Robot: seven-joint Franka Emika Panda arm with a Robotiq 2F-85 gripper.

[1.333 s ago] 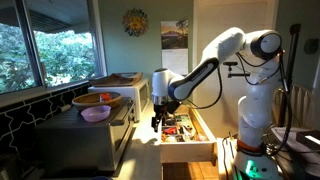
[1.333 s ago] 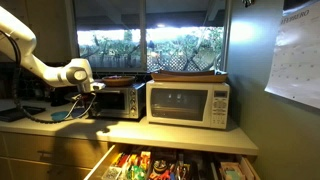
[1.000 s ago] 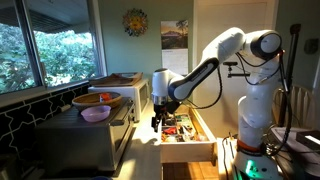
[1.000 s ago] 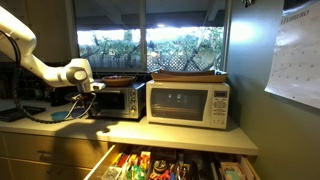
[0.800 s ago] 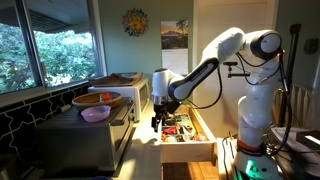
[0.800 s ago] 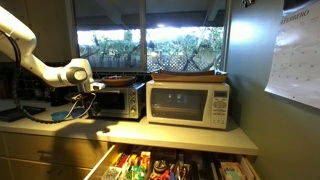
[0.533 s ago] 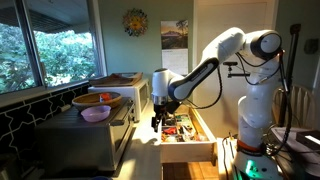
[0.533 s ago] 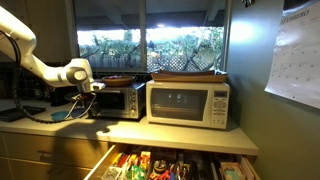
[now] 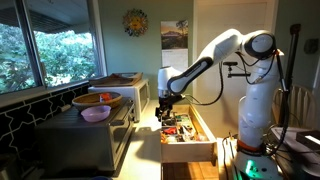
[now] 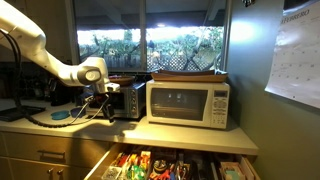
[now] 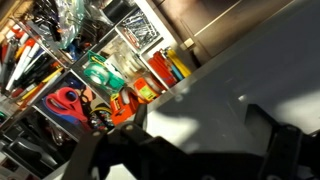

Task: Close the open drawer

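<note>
Kitchen corner, exterior and wrist views. The drawer (image 9: pixel 188 138) stands pulled out from the cabinet below the worktop (image 10: pixel 150 131). Its pale wood side faces the camera in an exterior view, and pale wood sides frame compartments packed with dark and red items. In an exterior view it appears at the bottom edge, under the microwave (image 10: pixel 188 103).

The white arm (image 9: pixel 215 52) reaches across from its base beside the drawer. The end effector (image 9: pixel 165 105) hangs above the worktop, close to its edge; no contact with the drawer can be made out. In an exterior view it sits in front of the toaster oven (image 10: pixel 125 100), which stands just beside the microwave on the worktop.

In the wrist view the fingers (image 11: pixel 88 152) show as dark, blurred shapes spread wide with nothing between them: the end effector is released. Beyond them lie the drawer's compartments, holding red scissors (image 11: pixel 66 100), a green packet (image 11: pixel 100 72) and red and orange containers (image 11: pixel 160 70).
</note>
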